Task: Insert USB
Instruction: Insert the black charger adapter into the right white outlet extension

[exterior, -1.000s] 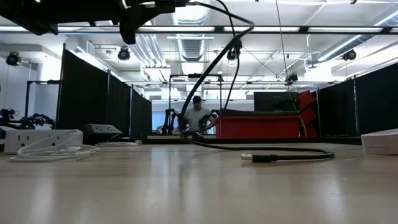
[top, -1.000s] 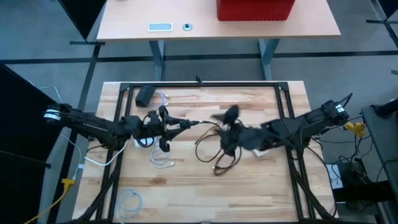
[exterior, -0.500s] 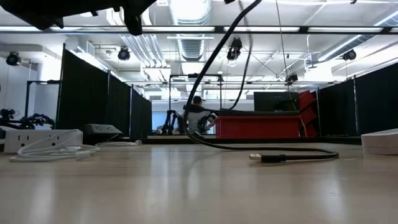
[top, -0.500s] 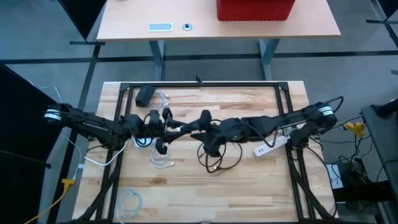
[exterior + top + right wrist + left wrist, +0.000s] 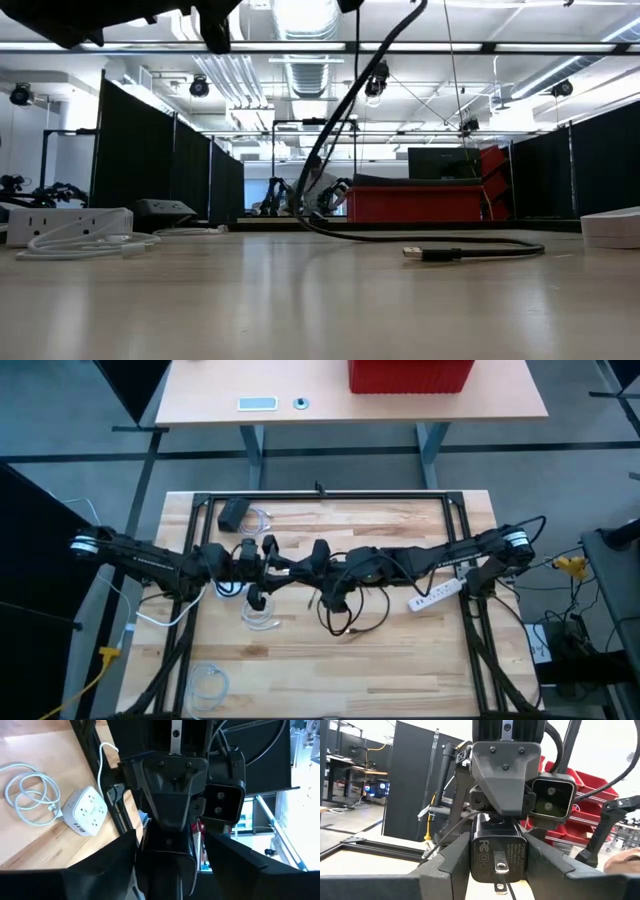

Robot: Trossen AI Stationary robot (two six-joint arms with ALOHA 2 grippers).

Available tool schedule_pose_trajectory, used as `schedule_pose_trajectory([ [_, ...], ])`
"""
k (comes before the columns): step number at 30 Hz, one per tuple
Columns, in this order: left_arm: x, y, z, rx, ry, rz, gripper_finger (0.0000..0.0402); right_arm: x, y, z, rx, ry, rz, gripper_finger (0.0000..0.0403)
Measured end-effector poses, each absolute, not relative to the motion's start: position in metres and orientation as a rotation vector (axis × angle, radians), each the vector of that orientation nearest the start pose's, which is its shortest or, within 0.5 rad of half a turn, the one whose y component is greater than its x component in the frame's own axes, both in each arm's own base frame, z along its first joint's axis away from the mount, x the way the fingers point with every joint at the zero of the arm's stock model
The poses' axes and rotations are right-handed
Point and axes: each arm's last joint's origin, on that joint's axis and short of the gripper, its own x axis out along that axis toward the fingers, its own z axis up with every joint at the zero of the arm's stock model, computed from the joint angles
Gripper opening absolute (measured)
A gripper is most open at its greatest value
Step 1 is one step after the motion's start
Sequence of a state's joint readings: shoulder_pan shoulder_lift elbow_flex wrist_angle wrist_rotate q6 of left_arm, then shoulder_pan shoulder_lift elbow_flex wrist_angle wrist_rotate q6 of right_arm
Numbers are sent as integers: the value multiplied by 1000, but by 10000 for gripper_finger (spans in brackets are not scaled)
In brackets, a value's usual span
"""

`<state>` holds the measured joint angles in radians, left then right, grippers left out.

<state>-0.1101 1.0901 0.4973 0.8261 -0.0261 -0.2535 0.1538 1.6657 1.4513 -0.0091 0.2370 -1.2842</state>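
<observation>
While the left gripper [image 5: 268, 565] has stayed over the table's middle, clamped on the black charger [image 5: 497, 858], the right gripper [image 5: 318, 554] has swung in from the right and now faces it nose to nose. It appears closed on one end of the cable [image 5: 338, 125], whose other plug lies on the table. Judging by this, only final alignment and the push into the charger's port remain.

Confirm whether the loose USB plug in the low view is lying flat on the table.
Yes, the USB plug rests on the wooden table, its black cable trailing behind it.
</observation>
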Motion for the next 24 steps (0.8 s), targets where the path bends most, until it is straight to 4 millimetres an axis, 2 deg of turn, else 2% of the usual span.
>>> schedule_pose_trajectory([
  [10, 227, -25, 274, -260, -222, -147, 147, 387, 53, 352, -1305, 227, 76, 144],
  [24, 227, -25, 270, -245, -178, -146, 147, 386, 52, 348, -1280, 272, 87, 143],
])
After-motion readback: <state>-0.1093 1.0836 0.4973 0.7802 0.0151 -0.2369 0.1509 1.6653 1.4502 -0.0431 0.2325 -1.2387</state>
